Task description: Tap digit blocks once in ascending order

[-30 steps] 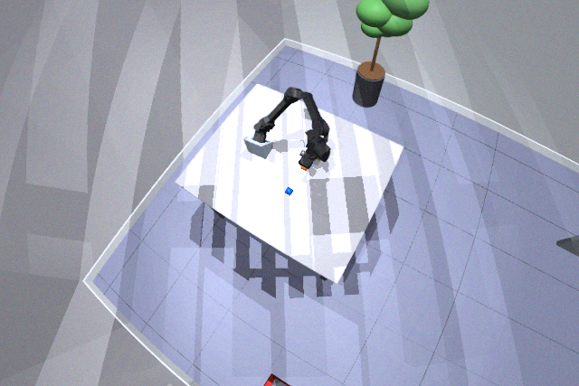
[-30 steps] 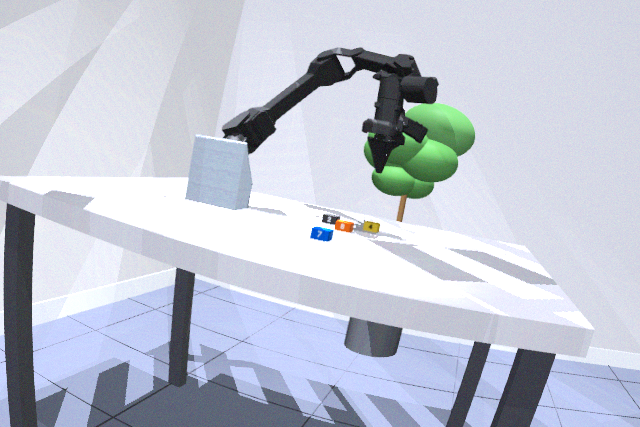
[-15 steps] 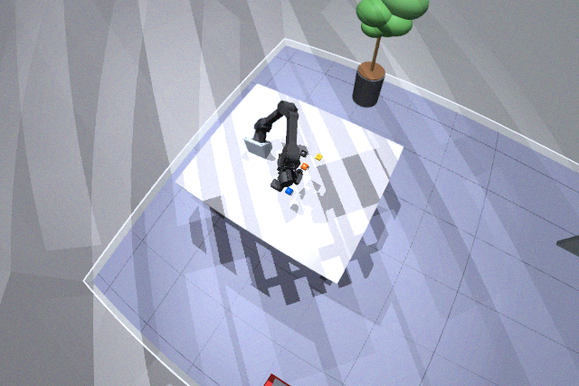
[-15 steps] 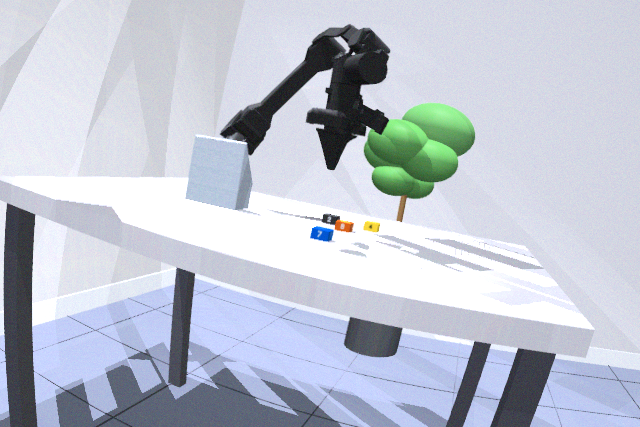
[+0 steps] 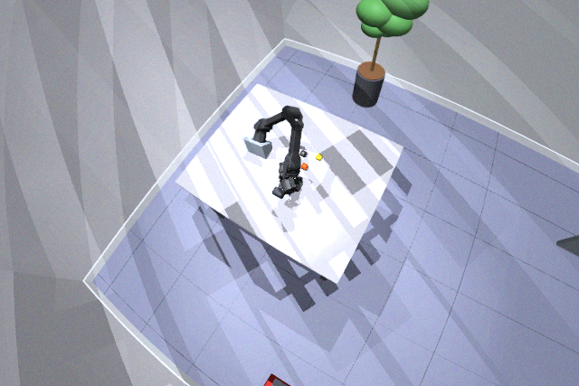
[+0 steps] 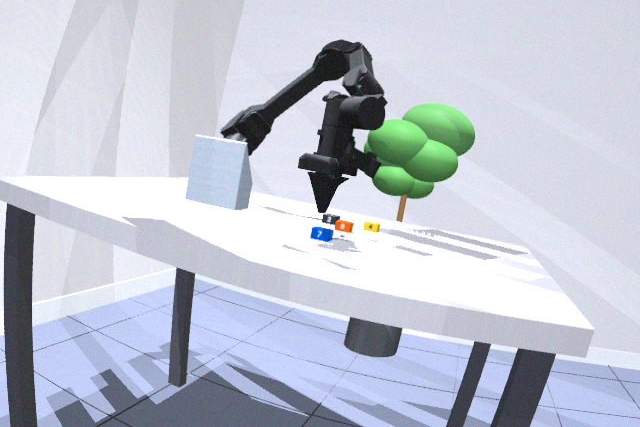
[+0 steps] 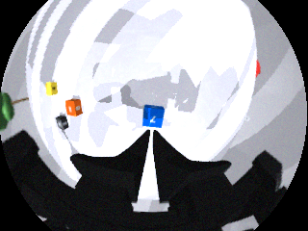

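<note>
My gripper (image 6: 322, 211) (image 7: 152, 131) is shut and empty, tips down a little above the blue block (image 6: 321, 234) (image 7: 153, 116), which shows a 7. In the top view the arm hides the blue block. The orange block (image 5: 304, 166) (image 6: 344, 226) (image 7: 74, 107) shows a digit that looks like 6 or 8. The black block (image 5: 303, 153) (image 6: 330, 218) (image 7: 62, 121) shows a 2. The yellow block (image 5: 318, 156) (image 6: 371, 226) (image 7: 51, 88) shows a 4. These three lie in a loose group, apart from the blue one.
A pale blue-grey wedge-shaped block (image 5: 258, 147) (image 6: 217, 172) stands at the arm's base on the white table (image 5: 298, 232) (image 6: 439, 277). A potted tree (image 5: 368, 87) (image 6: 434, 153) stands on the floor beyond the table. Shadows fall across the table top.
</note>
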